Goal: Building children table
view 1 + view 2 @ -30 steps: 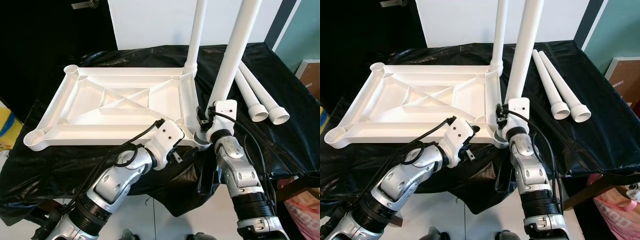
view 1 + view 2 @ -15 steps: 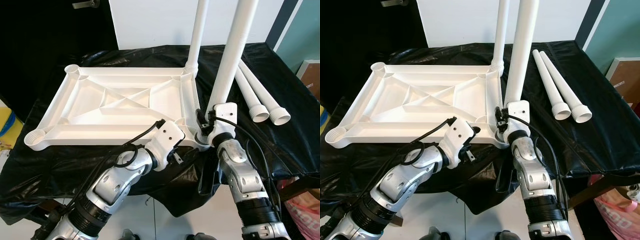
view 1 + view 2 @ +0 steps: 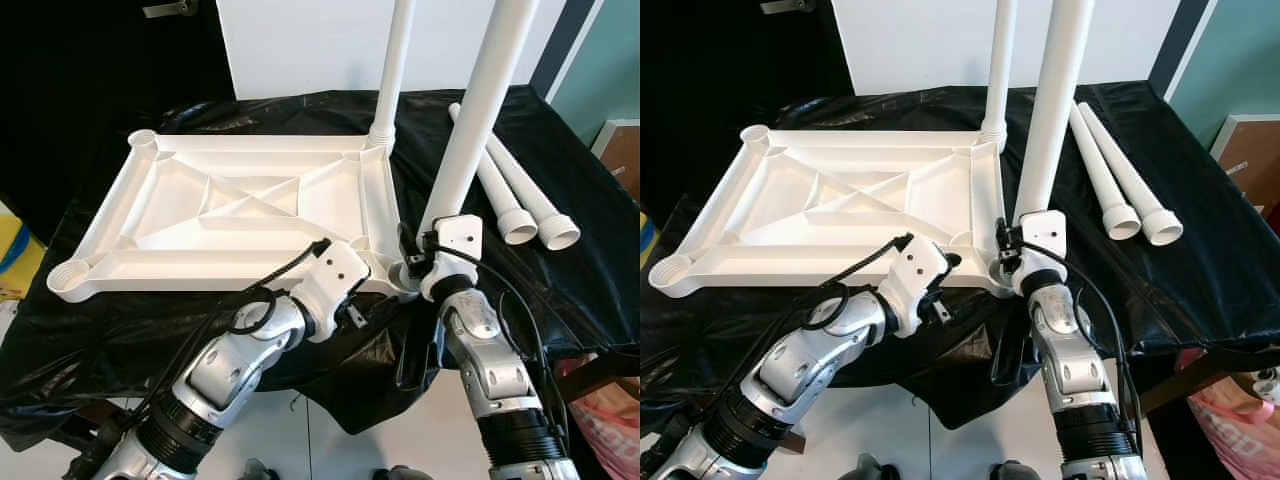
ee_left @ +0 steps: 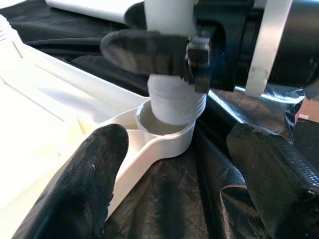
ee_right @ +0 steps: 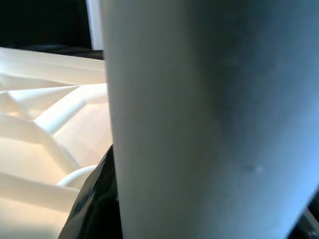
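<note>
Black plastic sheeting (image 3: 560,290) covers a work table, with a white wall panel behind it. Seen from the head camera's left eye, a white plastic tabletop (image 3: 230,215) lies upside down on the sheeting, its ribbed underside facing up and a round socket at each corner. One white leg (image 3: 392,70) already stands upright in the far right corner socket. A second leg (image 3: 478,110), thicker in the picture because it is closer, rises at a slight tilt from the near right corner. The right gripper (image 3: 418,262) is clamped around the base of this leg, its silver arm reaching up from below. The left gripper (image 3: 368,262) hovers by the tabletop's near edge, just beside that same corner. Two spare legs (image 3: 520,195) lie side by side on the sheeting, to the right of the tabletop.

From the left wrist camera, the left gripper's two black fingers (image 4: 97,179) are spread wide apart, holding nothing, either side of the corner socket (image 4: 167,134). The held leg's threaded end (image 4: 177,102) hangs just above the socket's mouth, with the right gripper's black finger wrapped across it.

From the right wrist camera, the leg's white shaft (image 5: 209,119) sits very close and blurred, with the tabletop's ribs behind.
</note>
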